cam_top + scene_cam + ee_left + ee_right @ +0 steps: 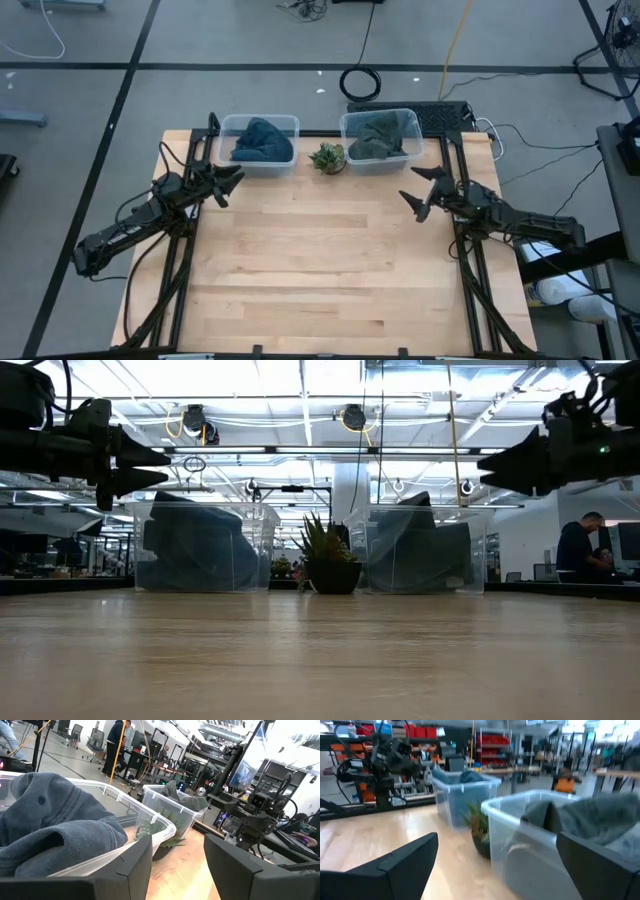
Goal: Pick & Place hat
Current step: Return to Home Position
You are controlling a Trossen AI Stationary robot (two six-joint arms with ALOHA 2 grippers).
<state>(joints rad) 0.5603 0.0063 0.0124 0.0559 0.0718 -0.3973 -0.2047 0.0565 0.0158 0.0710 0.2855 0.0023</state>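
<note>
Both arms hovering empty, caps sitting in the bins.

I am watching the left gripper (pixel 229 186) hanging above the left side of the table (pixel 320 260), just in front of the left bin (pixel 290 122), its fingers (pixel 125 870) spread with nothing between them. The right gripper (pixel 412 192) is hovering above the right side, in front of the right bin (pixel 346 135), fingers (pixel 405 865) also gaping and empty. The green caps (pixel 380 140) are lying heaped inside the right bin at the far edge; blue caps (pixel 263 142) are filling the left bin. A plant (pixel 328 158) is standing between the two bins. A person (pixel 578 550) is showing in the room beyond.
</note>
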